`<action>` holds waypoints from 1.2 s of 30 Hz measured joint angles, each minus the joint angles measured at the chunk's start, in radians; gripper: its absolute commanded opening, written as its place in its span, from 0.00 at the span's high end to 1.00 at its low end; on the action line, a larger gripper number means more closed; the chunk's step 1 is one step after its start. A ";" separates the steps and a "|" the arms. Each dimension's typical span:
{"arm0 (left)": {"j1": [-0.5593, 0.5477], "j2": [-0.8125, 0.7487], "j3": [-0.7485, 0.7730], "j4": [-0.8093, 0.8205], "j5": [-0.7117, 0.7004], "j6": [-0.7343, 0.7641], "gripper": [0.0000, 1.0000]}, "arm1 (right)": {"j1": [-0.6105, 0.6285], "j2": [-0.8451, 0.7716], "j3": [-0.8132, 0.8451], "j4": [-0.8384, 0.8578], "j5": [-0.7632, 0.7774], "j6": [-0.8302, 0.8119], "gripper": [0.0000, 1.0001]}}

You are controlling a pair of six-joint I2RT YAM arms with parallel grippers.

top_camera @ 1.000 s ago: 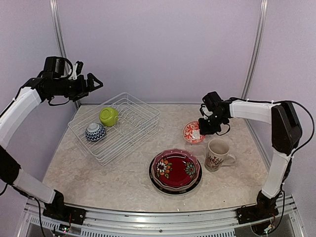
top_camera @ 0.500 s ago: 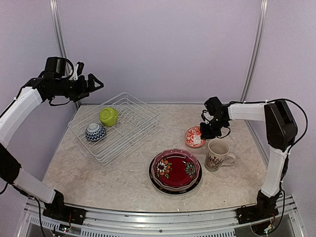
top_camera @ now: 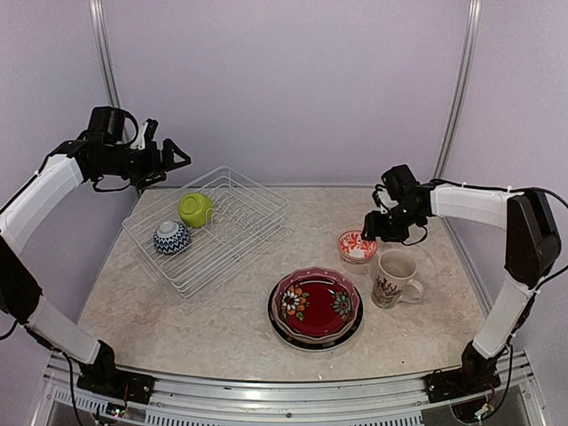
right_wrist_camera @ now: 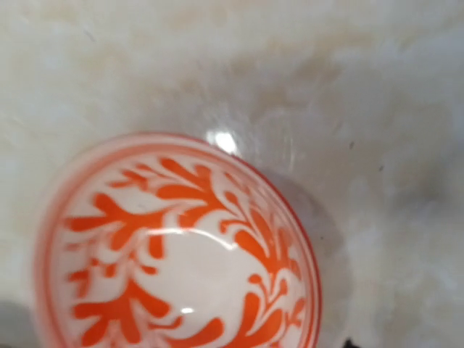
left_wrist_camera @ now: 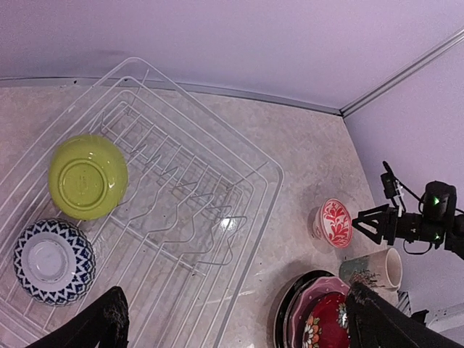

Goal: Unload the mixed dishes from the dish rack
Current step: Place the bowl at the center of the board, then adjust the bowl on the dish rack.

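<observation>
Two bowls (top_camera: 195, 209) (top_camera: 171, 237) sit in the dish rack (top_camera: 240, 222), with plates (top_camera: 317, 306), mug (top_camera: 390, 277) and small bowl (top_camera: 357, 246) to its right

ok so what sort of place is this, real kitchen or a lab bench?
Likely a lab test cell, not a kitchen: plain lilac walls with metal posts, a left arm and right arm bolted to a rail, and a dish rack staged on a tabletop.

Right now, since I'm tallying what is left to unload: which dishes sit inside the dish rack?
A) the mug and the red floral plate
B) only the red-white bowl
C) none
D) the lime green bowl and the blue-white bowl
D: the lime green bowl and the blue-white bowl lie in the dish rack, while the mug, the stacked plates and the red-white bowl stand on the table outside it.
</observation>
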 measured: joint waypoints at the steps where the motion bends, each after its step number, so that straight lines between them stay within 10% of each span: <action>1: 0.001 0.004 0.000 -0.004 -0.001 0.001 0.01 | 0.000 -0.026 -0.005 0.003 0.003 0.002 0.34; 36: -0.042 0.488 0.337 -0.331 -0.434 -0.060 0.01 | 0.006 -0.509 -0.292 0.158 0.020 0.020 0.20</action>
